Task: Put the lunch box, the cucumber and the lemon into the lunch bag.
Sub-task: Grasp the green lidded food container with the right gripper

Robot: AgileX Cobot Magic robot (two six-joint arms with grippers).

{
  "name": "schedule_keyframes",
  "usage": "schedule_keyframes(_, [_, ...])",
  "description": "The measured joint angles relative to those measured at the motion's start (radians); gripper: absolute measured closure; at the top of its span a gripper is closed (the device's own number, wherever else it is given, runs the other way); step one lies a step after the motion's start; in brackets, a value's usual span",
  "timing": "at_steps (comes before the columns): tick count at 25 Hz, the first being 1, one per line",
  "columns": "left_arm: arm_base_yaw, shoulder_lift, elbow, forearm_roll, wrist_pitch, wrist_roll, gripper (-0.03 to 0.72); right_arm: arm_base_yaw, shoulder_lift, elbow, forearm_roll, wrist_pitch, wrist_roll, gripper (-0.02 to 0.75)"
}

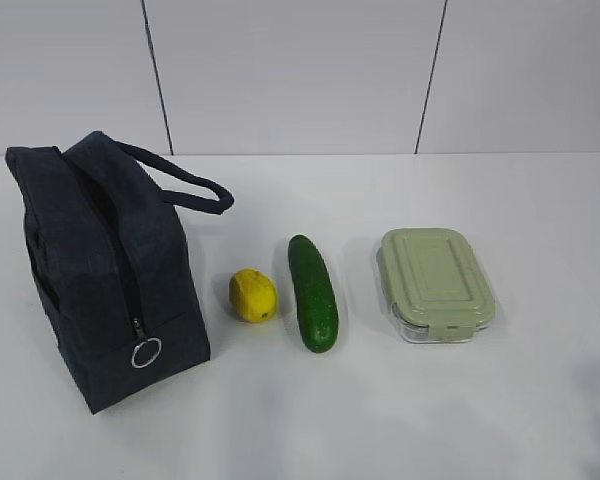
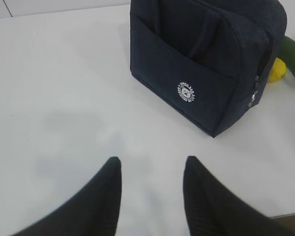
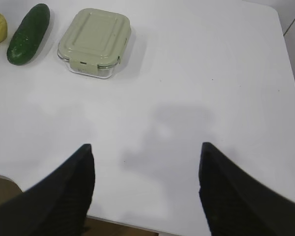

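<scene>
While standing at the left of the white table (image 1: pixel 540 200): boxy dark navy fabric lunch bag (image 1: pixel 100 270), unzipped. Right end: clear lunch box (image 1: pixel 437 285), sage-green lid. Between: dark green cucumber (image 1: pixel 313 292), then small yellow lemon (image 1: pixel 252 295) beside bag. Left gripper (image 2: pixel 150 169) and right gripper (image 3: pixel 146 156): spread apart, empty.

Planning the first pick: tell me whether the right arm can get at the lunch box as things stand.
Probably yes. The right pincer is open and holds nothing, and only bare table lies between it and the lunch box. The cucumber sits off to its side, apart from it.
</scene>
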Motion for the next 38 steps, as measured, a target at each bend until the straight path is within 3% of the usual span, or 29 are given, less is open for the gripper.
schedule_keyframes(38, [0.0,0.0,0.0,0.0,0.0,0.0,0.383,0.0,0.0,0.0,0.0,0.0,0.0,0.232])
